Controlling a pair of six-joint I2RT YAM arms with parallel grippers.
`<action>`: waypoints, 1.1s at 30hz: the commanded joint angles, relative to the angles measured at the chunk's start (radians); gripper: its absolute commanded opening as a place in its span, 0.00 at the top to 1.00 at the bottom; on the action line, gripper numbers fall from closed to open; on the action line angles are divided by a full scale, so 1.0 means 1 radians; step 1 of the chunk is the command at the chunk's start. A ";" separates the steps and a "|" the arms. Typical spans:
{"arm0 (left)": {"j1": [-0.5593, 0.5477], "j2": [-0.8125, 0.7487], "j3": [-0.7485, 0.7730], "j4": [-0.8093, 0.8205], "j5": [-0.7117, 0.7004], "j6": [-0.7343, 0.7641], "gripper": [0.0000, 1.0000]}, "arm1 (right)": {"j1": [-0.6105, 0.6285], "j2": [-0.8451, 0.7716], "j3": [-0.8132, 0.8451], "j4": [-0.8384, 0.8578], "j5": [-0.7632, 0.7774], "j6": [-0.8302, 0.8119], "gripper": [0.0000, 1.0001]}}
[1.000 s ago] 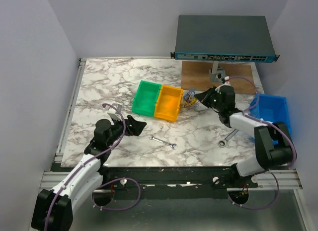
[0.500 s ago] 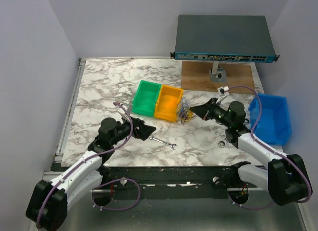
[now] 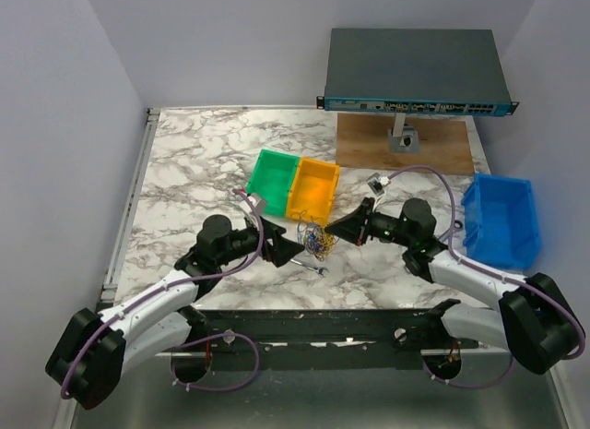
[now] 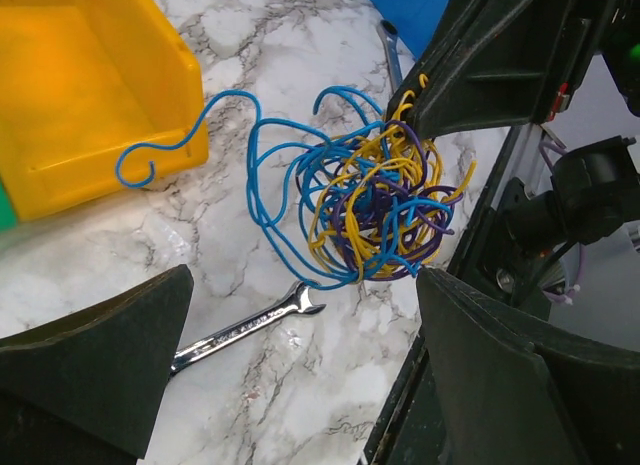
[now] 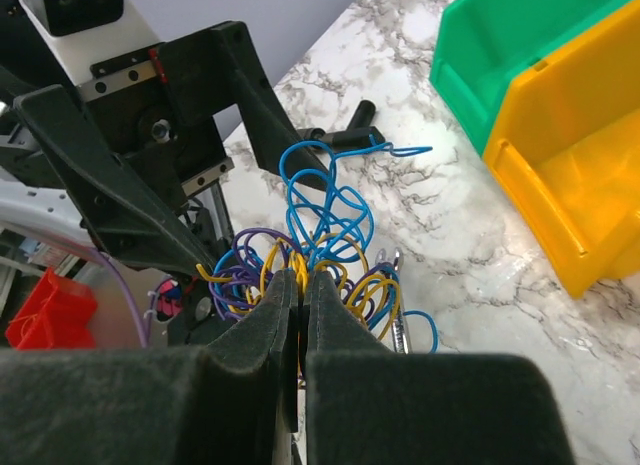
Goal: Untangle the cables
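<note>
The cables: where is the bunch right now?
Top view: the cables are front-centre, pinched in the right end effector, facing the open left end effector, on the near side of the yellow bin.

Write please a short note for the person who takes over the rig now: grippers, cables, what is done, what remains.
Right gripper: shut on the cables, pinching strands of the bunch.
Left gripper: open, facing the bunch, holding nothing.
Cables: one tangled ball in front of the yellow bin, near a wrench.
Done: bunch gripped.
Left to do: all the untangling.
</note>
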 commanded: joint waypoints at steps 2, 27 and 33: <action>-0.063 0.063 0.049 0.040 0.019 0.030 0.01 | 0.053 0.004 0.047 0.030 -0.020 0.030 0.99; -0.049 -0.196 0.015 -0.382 -0.807 -0.098 1.00 | 0.138 -0.080 0.064 -0.556 1.398 0.068 0.99; -0.024 -0.303 0.002 -0.525 -1.010 -0.209 1.00 | 0.138 -0.139 -0.009 -0.600 1.609 0.195 0.99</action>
